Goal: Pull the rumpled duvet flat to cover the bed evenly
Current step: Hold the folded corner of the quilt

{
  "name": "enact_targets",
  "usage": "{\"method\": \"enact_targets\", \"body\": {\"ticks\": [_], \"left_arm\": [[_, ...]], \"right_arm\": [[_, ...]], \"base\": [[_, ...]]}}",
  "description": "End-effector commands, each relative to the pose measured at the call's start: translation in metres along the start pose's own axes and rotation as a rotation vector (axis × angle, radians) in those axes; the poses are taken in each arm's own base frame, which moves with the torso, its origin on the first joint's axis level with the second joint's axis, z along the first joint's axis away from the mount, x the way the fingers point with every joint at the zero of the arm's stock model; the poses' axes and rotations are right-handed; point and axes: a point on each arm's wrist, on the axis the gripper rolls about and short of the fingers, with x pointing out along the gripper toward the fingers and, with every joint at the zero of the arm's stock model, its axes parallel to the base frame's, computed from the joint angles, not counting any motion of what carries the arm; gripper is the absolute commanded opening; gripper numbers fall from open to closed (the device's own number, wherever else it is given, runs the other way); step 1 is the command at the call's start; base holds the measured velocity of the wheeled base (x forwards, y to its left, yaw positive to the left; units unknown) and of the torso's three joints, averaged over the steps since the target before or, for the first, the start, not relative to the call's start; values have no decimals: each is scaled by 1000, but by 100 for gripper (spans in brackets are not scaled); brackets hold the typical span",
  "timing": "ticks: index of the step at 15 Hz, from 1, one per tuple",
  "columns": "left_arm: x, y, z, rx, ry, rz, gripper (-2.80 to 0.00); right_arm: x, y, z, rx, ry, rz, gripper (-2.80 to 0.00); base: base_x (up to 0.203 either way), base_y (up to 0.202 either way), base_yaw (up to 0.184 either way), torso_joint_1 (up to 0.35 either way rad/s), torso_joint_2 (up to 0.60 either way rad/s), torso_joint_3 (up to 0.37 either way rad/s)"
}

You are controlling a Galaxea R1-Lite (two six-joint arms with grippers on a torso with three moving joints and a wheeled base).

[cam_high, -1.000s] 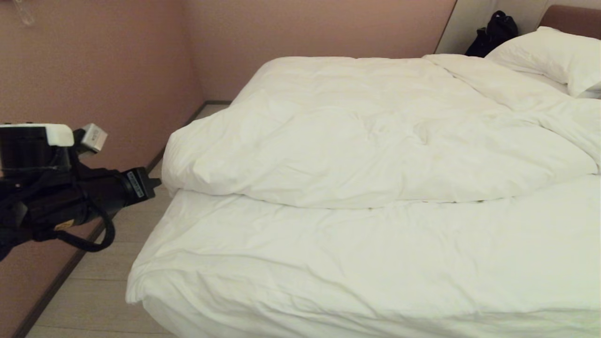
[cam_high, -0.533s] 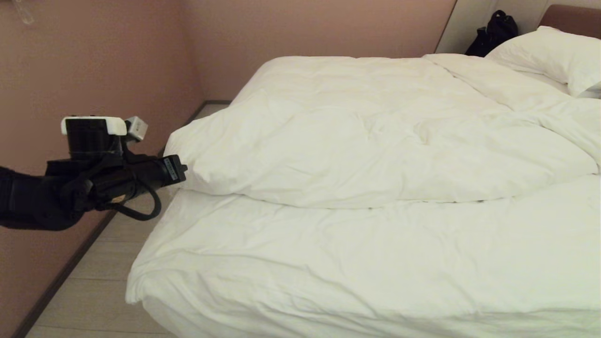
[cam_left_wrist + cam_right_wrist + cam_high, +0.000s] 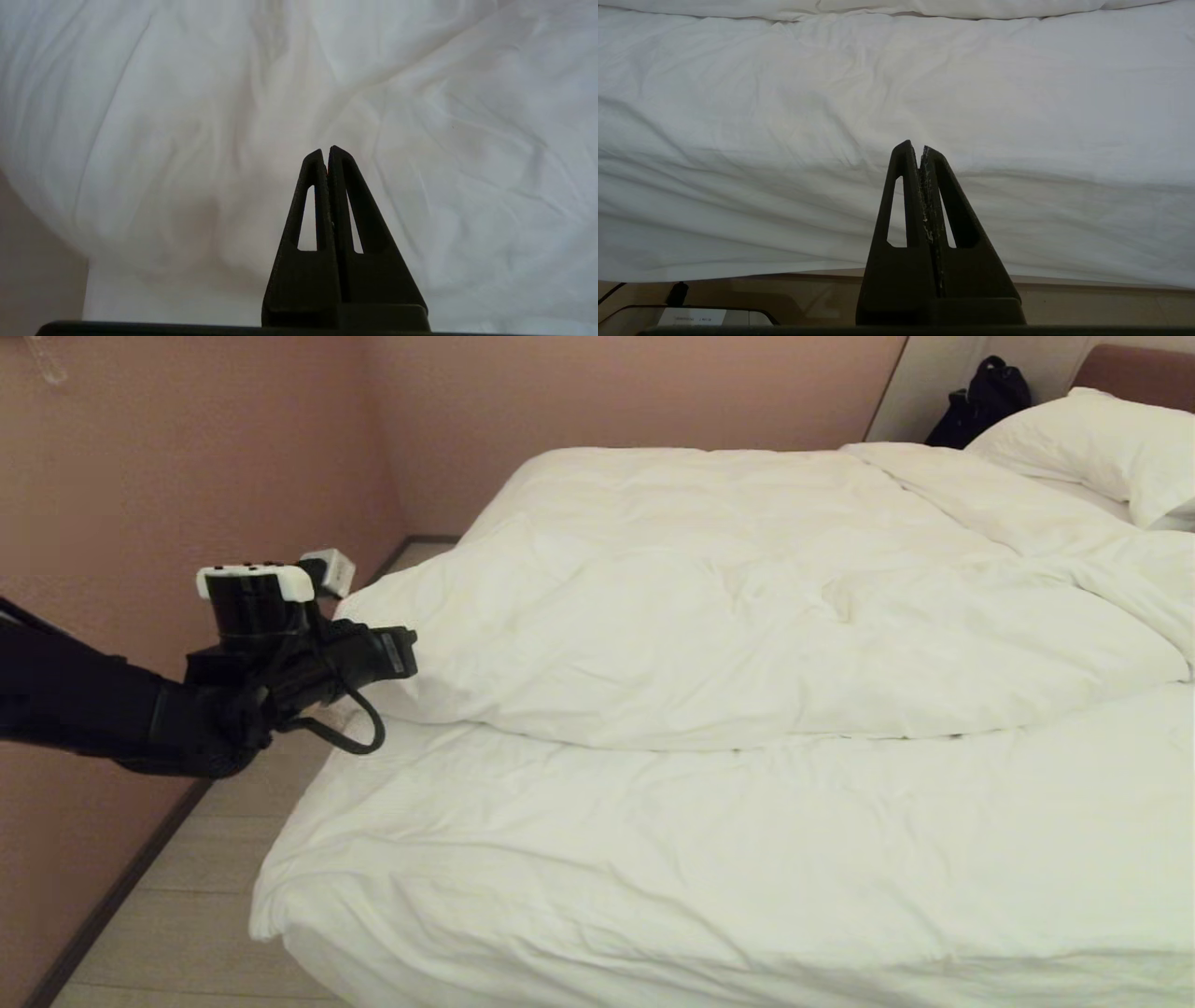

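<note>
Since the earlier frames, advanced toward the bed (image 3: 579,859): left claw (image 3: 403,653), from out over the floor (image 3: 187,915) beside the pink wall (image 3: 187,457) up to the near corner of the duvet (image 3: 709,616). Now level and outstretched, black forearm reaching in from the side, white-capped wrist camera on top, cable looped beneath. Both fingers pressed flat together, nothing between them; tips right at the puffy corner fold, contact not certain. In the left wrist view, shut claw (image 3: 327,154) aimed straight into wrinkled white fabric (image 3: 420,140) filling everything ahead.

Ahead of and beyond that claw: duvet bunched on the far half of the bed, its folded front edge running across the mattress, bare white sheet (image 3: 747,859) on the near half. Far beyond, 1 pillow (image 3: 1102,448) and a black bag (image 3: 980,397) by the headboard (image 3: 1134,373).

Right claw (image 3: 920,151) parked low, fingers closed and empty, pointed at the sheeted side of the bed (image 3: 831,140), well short of it.
</note>
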Motion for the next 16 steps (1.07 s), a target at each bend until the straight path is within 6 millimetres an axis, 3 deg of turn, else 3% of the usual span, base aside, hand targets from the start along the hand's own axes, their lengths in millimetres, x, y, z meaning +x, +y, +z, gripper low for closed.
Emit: {"method": "enact_targets", "body": {"ticks": [1,6,8,11,13,16], "left_arm": [[19,-1,-19,49,-23,-17,-280],[32,-18,-16,88,-48,-62,-280],[28,-19,-11,85,-38,-62,-280],[17,-24,11,42,-20,-62,-280],[19,-26,29,18,25,-55,-280],[24,-29,42,3,119,-49,-280]], "right_arm": [[0,0,0,-1,2,1,-280],[0,0,0,-1,2,1,-280],[0,0,0,-1,2,1,-280],[0,0,0,-1,2,1,-280],[0,0,0,-1,2,1,-280],[0,0,0,-1,2,1,-280]], "base": [[0,0,0,0,0,0],[0,0,0,0,0,0],[0,0,0,0,0,0],[0,0,0,0,0,0],[0,0,0,0,0,0],[0,0,0,0,0,0]]}}
